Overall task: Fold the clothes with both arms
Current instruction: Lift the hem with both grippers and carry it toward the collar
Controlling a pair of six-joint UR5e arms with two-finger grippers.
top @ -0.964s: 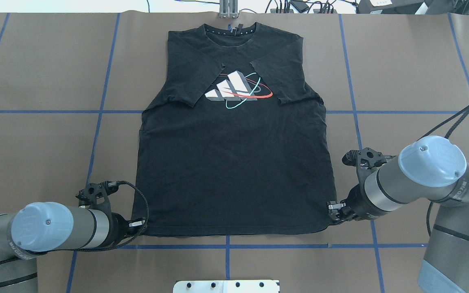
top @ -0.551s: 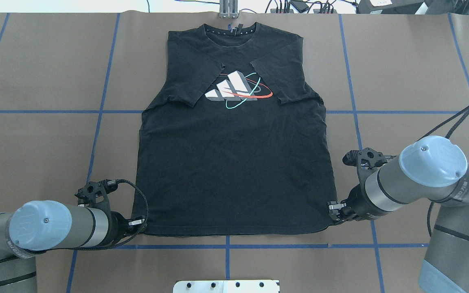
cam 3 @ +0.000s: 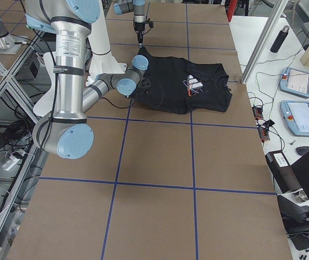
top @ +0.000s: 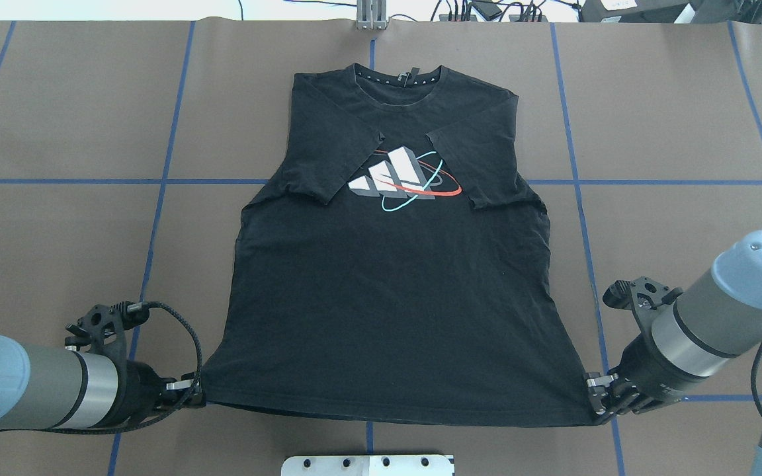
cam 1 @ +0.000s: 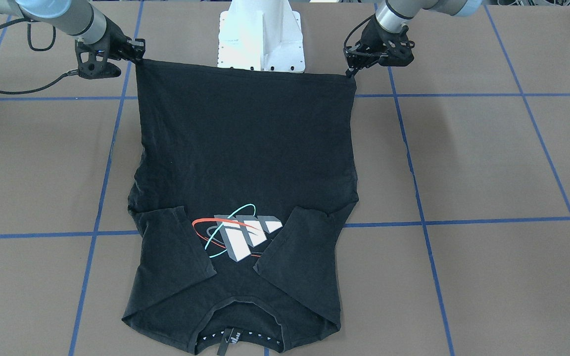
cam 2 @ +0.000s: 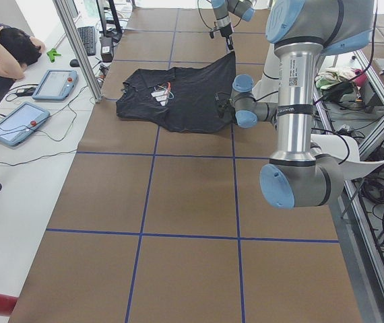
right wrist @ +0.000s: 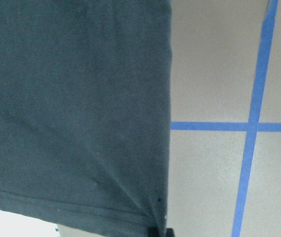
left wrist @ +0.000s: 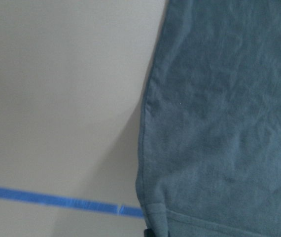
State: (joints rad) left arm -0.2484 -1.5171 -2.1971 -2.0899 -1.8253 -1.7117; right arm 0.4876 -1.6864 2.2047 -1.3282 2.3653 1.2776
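The black T-shirt [top: 387, 284] lies logo-up on the brown table, both sleeves folded in over the chest, collar at the far side. It also shows in the front view [cam 1: 245, 163]. My left gripper [top: 194, 391] is shut on the shirt's near left hem corner; in the front view this gripper [cam 1: 352, 69] is at the upper right. My right gripper [top: 598, 404] is shut on the near right hem corner, and it also shows in the front view [cam 1: 139, 54]. The hem is stretched taut between them and lifted off the table. The wrist views show the held fabric: left [left wrist: 219, 123], right [right wrist: 71, 108].
The white pedestal [cam 1: 261, 34] stands just behind the lifted hem. Blue tape lines [top: 90, 181] grid the table. Cables and boxes lie beyond the far edge [top: 487, 10]. A seated person [cam 2: 3, 50] and tablets are at a side desk.
Both grippers have pulled the hem corners toward the robot and apart, lifting the hem. The whole shirt has slid toward the robot and a little right.
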